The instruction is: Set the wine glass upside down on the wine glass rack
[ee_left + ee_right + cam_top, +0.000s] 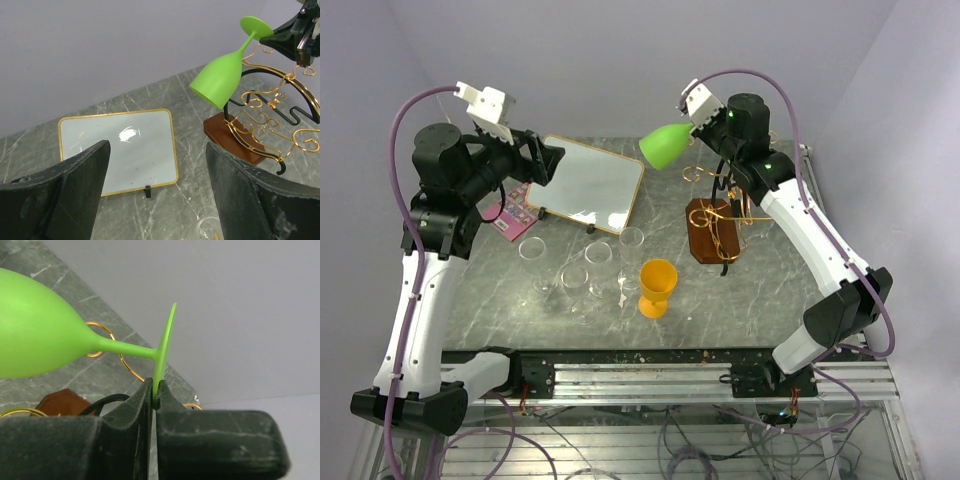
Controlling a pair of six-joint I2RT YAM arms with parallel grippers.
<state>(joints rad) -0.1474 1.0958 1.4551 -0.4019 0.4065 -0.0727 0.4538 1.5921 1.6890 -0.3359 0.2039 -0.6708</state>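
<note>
Right gripper [154, 390] is clamping the green wine glass [667, 146] by its foot rim, stem axis slanting mouth-down, bowl hanging above and slightly left of the wine glass rack [718, 228] (left gripper [157, 172] is idling farther off, jaws apart).

A gold-framed white board [590, 183] stood propped on the grey marble table [500, 320]. Several clear glasses [598, 256] stood before it, an orange goblet [657, 287] upright beside them. A pink item [510, 215] lay left of the board.
</note>
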